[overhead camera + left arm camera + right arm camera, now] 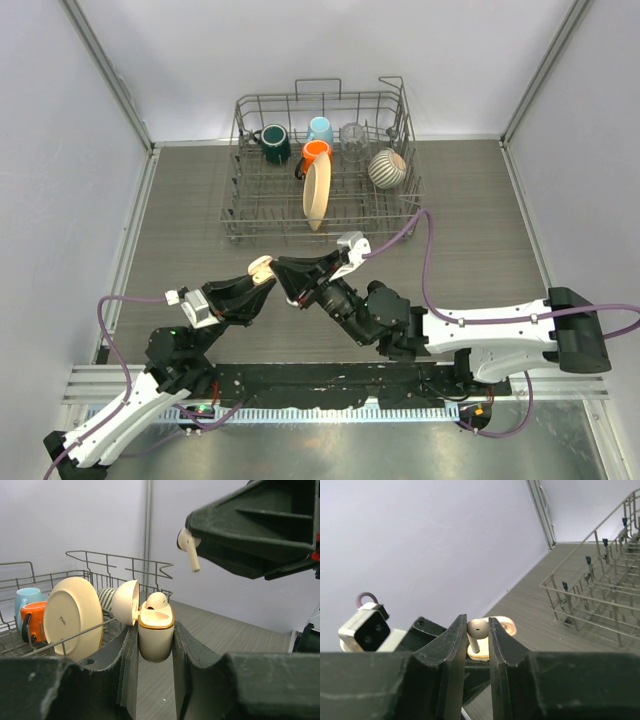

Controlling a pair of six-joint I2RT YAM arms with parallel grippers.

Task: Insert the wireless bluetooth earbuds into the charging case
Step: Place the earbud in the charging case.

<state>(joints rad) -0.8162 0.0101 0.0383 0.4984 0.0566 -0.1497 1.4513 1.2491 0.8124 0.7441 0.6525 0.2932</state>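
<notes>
Left gripper (155, 630) is pinching the cream rounded-square plastic charging case (156, 647) upright at lower centre, lid open, presenting its sockets. One small white bud (157, 600) sits inside. Right gripper (478, 634) is pinching a white stemmed plastic earbud (189, 547) at upper right, stem down, evidently for insertion.

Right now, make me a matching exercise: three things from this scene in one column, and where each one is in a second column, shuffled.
1. charging case
2. loose earbud
3. cream plate

A. standing on edge in the dish rack
B. pinched in the right gripper
C. clamped in the left gripper, lid open

Pairs: 1-C, 2-B, 3-A
</notes>
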